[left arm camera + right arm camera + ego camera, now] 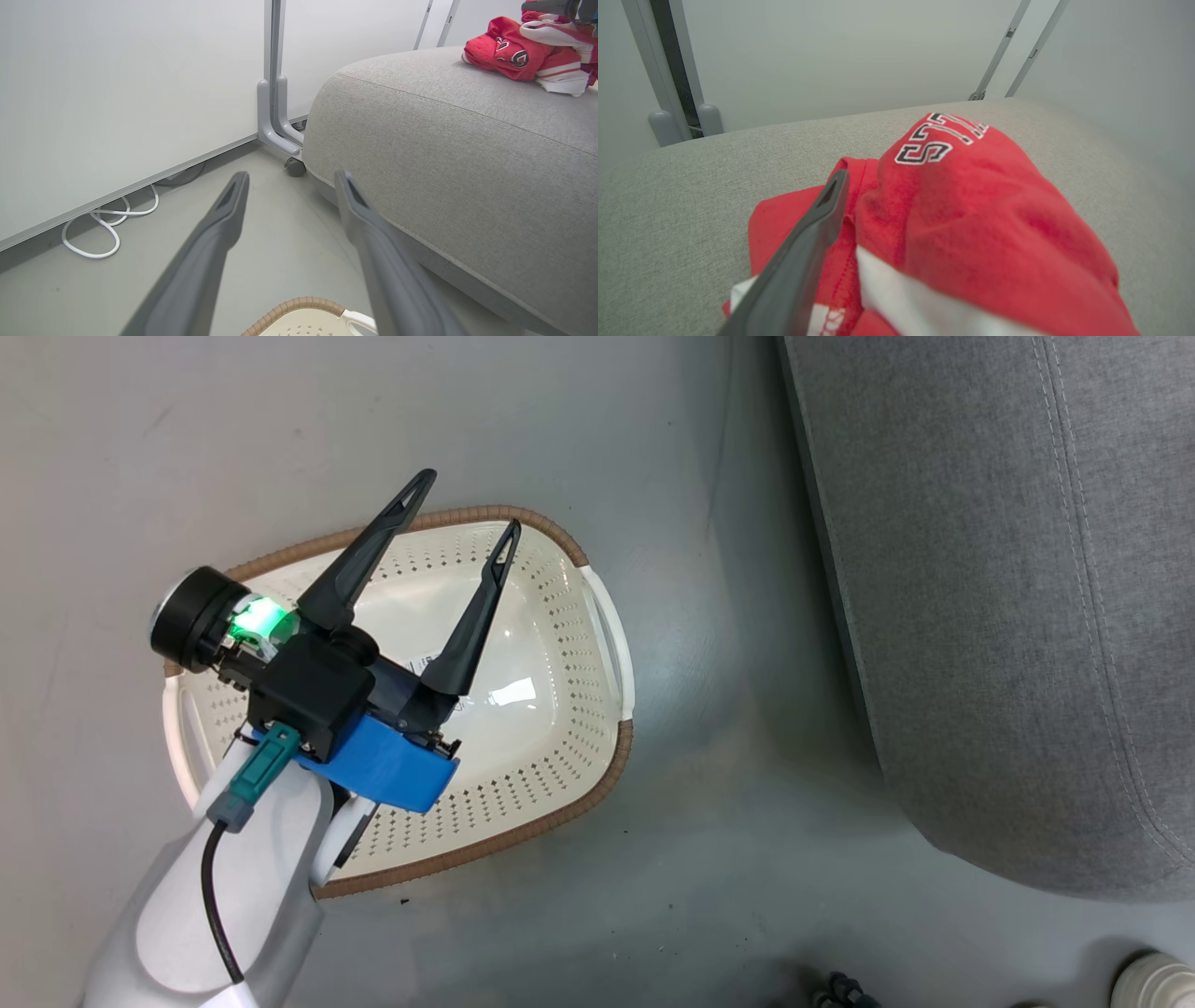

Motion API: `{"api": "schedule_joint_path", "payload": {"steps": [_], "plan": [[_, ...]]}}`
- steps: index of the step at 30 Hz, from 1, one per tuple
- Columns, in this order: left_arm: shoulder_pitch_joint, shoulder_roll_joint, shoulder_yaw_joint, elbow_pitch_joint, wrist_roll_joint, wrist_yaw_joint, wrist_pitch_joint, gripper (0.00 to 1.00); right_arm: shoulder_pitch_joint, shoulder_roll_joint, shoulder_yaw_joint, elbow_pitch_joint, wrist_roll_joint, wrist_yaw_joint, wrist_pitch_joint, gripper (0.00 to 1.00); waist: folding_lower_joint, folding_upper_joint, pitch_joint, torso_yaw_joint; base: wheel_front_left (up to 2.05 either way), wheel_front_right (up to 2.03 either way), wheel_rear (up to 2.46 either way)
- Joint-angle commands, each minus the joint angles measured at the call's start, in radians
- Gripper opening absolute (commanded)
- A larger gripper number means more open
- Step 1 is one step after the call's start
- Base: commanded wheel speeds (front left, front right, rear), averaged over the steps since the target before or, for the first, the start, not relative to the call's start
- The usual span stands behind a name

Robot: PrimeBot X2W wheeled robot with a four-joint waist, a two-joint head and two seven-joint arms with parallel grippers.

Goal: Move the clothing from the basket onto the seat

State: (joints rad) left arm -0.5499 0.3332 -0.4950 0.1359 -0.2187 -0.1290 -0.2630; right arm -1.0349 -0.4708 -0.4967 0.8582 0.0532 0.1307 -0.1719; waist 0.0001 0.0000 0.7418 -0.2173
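Head view shows the basket (571,644) empty, wrist views show clothing (971,210) lying on the seat (668,210), left end effector (470,502) and right end effector (896,182) open: seemingly finished.

Red clothing (971,210), white trim, white-edged black lettering, lay crumpled on grey woven seat (1008,616). Cream perforated basket (569,644), brown rim, stood upright, empty, near seat.

Soft, even light; glare at three o'clock inside the basket (560,644); my left gripper (290,179) blurs toward six o'clock.

red clothing (971,224), grey seat (1008,616), cream basket (560,644)
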Motion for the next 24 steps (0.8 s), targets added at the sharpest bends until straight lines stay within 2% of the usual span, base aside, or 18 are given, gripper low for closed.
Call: {"api": "schedule_joint_path", "payload": {"steps": [1,12,24], "plan": [[-0.004,-0.005,0.009,0.002,0.001,0.001,-0.003,1.00,-0.007,-0.012,0.002,0.008,-0.003,0.000,-0.009,1.00,-0.0001,0.0000,-0.003,0.003,0.00,0.00,0.00],[0.014,-0.042,0.018,0.022,-0.007,0.000,-0.003,1.00,0.032,-0.013,0.029,0.022,0.005,0.000,-0.029,1.00,-0.0001,0.0000,-0.051,0.018,0.00,0.00,0.00],[0.098,-0.119,0.041,0.073,-0.035,-0.001,-0.003,1.00,0.217,0.011,0.103,-0.019,0.008,0.000,-0.052,1.00,-0.0001,0.0000,-0.233,0.042,0.00,0.00,0.00]]}}
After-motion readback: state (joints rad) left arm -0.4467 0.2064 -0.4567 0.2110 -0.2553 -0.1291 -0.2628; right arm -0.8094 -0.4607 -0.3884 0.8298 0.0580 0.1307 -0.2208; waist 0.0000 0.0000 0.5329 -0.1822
